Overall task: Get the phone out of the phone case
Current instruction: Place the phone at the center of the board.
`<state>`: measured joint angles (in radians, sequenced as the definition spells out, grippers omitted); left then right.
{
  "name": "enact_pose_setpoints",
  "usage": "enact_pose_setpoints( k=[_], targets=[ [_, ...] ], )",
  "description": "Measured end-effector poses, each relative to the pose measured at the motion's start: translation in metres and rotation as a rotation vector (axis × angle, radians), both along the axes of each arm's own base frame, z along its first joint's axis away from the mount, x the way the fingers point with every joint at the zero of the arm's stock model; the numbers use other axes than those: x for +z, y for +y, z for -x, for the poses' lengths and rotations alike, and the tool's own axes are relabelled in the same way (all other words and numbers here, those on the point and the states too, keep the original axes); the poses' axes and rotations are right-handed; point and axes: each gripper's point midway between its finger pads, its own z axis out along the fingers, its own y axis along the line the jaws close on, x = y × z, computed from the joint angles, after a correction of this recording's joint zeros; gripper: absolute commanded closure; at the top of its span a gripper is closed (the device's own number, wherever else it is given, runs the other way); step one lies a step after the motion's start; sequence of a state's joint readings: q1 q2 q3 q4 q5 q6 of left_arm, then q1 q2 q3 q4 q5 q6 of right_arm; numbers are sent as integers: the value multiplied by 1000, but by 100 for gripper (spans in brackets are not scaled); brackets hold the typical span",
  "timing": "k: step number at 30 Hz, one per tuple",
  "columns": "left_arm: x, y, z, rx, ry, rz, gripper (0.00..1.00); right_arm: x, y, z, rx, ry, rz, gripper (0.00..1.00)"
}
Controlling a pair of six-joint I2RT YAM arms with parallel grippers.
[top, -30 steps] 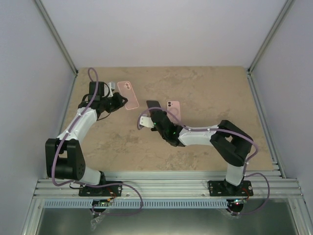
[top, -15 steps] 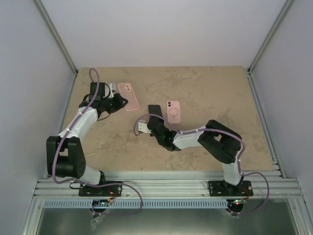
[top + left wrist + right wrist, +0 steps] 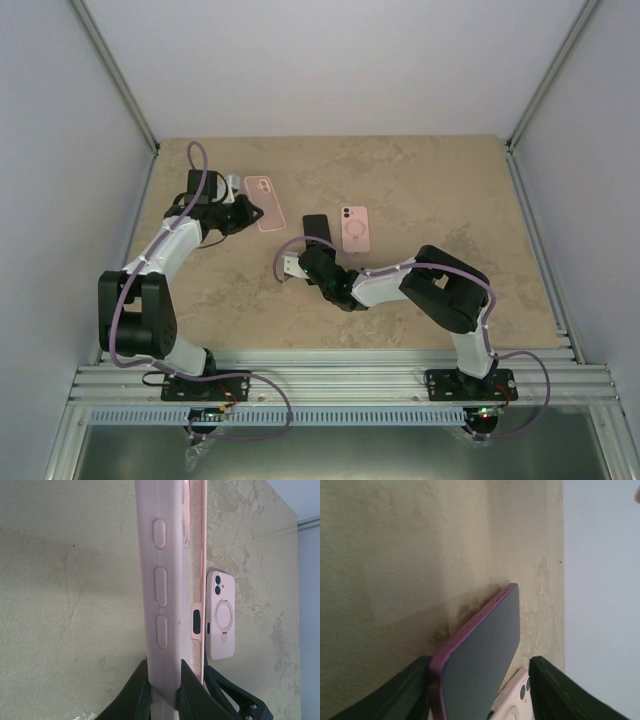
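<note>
Right gripper [image 3: 481, 667] has its two black fingers [image 3: 412, 687] spread wider than the slim purple-edged phone with the dark screen [image 3: 485, 640]. The 9 o'clock finger touches the phone's purple edge. A narrow gap shows between the screen side and the 3 o'clock finger. The phone is bare, out of any case, and tilted, with its far end down on the beige mottled stone-look tabletop [image 3: 430, 170] and its near end between the fingers. From above it sits near the table's middle.

Toward 10 o'clock from it, well apart, the left gripper [image 3: 160, 700] is clamped on a long side of the empty translucent pink phone case [image 3: 159, 580]. Its black fingers [image 3: 132, 697] press against the side wall that carries three oval button bumps. The wrist view sees the case edge-on, and I cannot tell whether it touches the table.

Just beside the phone at 3 o'clock, an opaque pink phone-shaped piece with twin camera lenses and a round ring on its back [image 3: 220, 615] lies flat on the tabletop. Neither gripper touches it. Pale grey walls [image 3: 330, 60] close the table at 9, 12 and 3 o'clock.
</note>
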<state>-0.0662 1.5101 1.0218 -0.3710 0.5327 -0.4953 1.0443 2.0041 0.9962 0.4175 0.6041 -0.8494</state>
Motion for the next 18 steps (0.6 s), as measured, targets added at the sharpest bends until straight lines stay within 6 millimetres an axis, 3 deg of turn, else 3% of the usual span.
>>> enact_pose_setpoints(
  k=[7, 13, 18],
  targets=[
    [-2, 1, 3, -11, 5, -13, 100, -10, -2, 6, 1, 50, 8, 22],
    [-3, 1, 4, -21, 7, -23, 100, -5, 5, 8, 6, 77, -31, 3],
    [-4, 1, 6, -32, 9, -27, 100, -2, 10, 16, 32, 137, -51, 2]
  ],
)
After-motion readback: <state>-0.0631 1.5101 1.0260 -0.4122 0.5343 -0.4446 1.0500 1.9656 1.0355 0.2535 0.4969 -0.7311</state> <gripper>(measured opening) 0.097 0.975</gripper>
